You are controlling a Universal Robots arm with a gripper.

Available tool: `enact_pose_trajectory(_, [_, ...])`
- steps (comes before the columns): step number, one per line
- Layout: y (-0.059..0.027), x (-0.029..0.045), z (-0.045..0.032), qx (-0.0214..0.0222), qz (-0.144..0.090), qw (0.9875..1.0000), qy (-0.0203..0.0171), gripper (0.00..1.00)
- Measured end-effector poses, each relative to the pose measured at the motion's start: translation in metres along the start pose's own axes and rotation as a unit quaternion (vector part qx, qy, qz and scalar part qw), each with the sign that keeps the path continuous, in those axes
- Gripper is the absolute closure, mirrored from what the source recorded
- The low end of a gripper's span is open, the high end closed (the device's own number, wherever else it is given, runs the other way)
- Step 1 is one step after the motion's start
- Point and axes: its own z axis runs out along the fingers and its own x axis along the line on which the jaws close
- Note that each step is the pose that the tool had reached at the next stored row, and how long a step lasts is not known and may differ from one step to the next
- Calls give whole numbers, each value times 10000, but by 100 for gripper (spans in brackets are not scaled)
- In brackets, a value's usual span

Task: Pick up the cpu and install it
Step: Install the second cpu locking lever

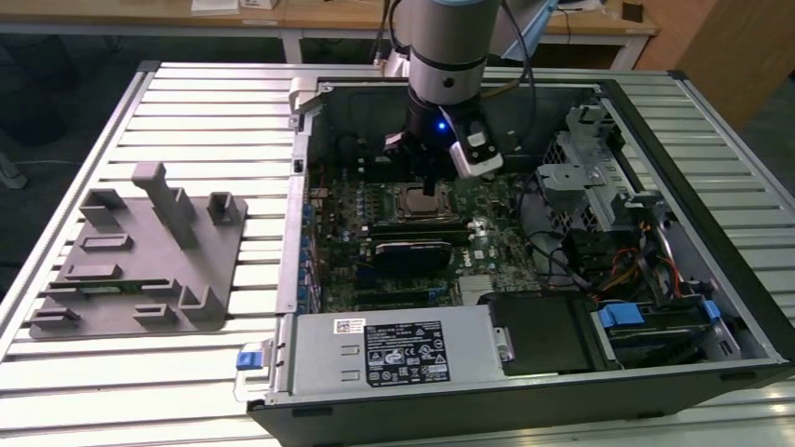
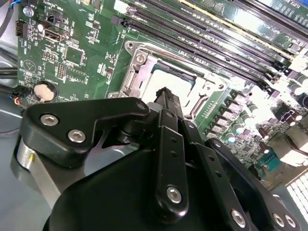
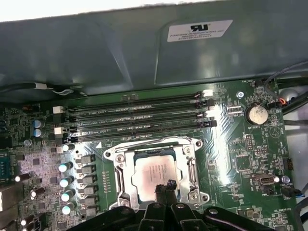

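The cpu [image 1: 418, 199] lies flat in the metal-framed socket [image 3: 118, 175] on the green motherboard inside the open computer case. Its silver top [image 3: 153, 172] shows in both wrist views [image 2: 169, 83]. My gripper [image 1: 430, 189] hangs straight above the socket from the arm. In both wrist views its black fingers are pressed together with nothing between them. The fingertips [image 3: 166, 186] sit just over the cpu's edge nearest the gripper body, and I cannot tell if they touch it. My gripper [image 2: 165, 94] hides part of that edge.
Several black memory slots [image 3: 139, 120] run beside the socket, and a coin battery [image 3: 256, 114] sits nearby. The case holds a grey power supply [image 1: 385, 349] and a drive cage [image 1: 597, 177]. A grey fixture plate [image 1: 137, 261] lies on the slatted table at the exterior view's left.
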Motion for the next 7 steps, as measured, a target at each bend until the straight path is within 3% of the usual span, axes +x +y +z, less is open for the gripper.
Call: enact_pose_trajectory(7, [5, 0, -11, 0, 0, 10000, 0, 89])
